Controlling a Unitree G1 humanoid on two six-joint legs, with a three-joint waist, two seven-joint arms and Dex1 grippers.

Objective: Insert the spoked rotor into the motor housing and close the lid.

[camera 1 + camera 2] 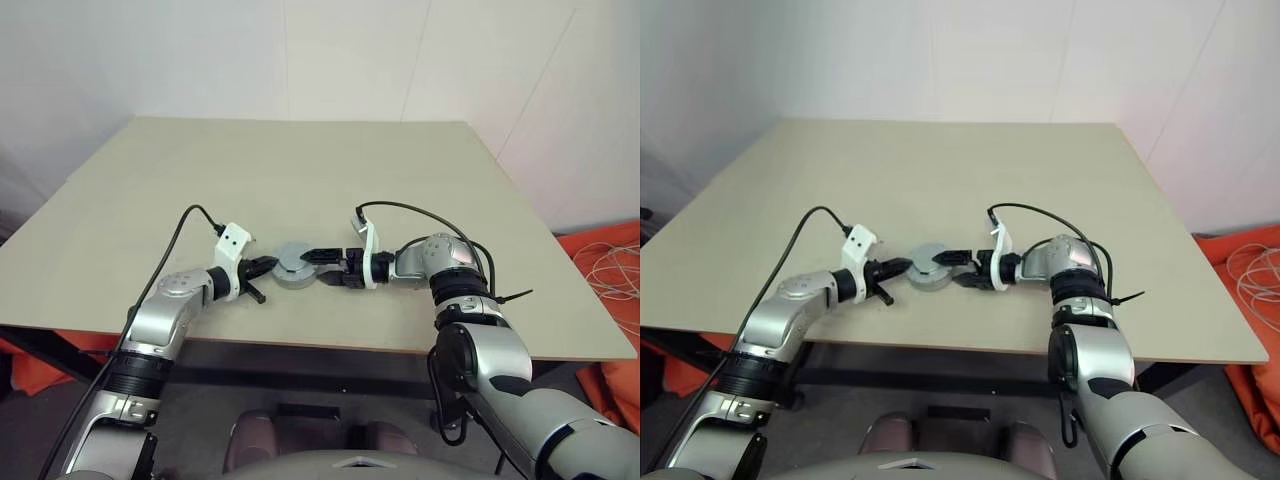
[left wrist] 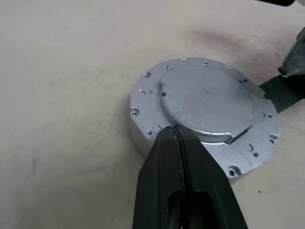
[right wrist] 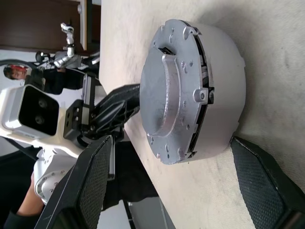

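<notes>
The motor housing point(image 1: 290, 279) is a round silver-grey body near the table's front edge, between my two grippers. The lid point(image 2: 209, 100), a grey disc with a raised centre and small screw holes, lies on top of it. In the right wrist view a dark gap runs along one side between the lid point(image 3: 167, 90) and the housing point(image 3: 221, 86). My left gripper point(image 1: 269, 265) is shut, and its tip point(image 2: 177, 136) rests against the lid's raised centre. My right gripper point(image 1: 321, 268) is open, with one finger point(image 3: 90, 181) on each side of the housing. The spoked rotor is hidden.
The beige table point(image 1: 300, 170) stretches far behind the housing, and its front edge lies just below the grippers. Orange fabric point(image 1: 600, 250) and white cables point(image 1: 612, 268) lie on the floor at the right. A person point(image 3: 14, 71) shows far off in the right wrist view.
</notes>
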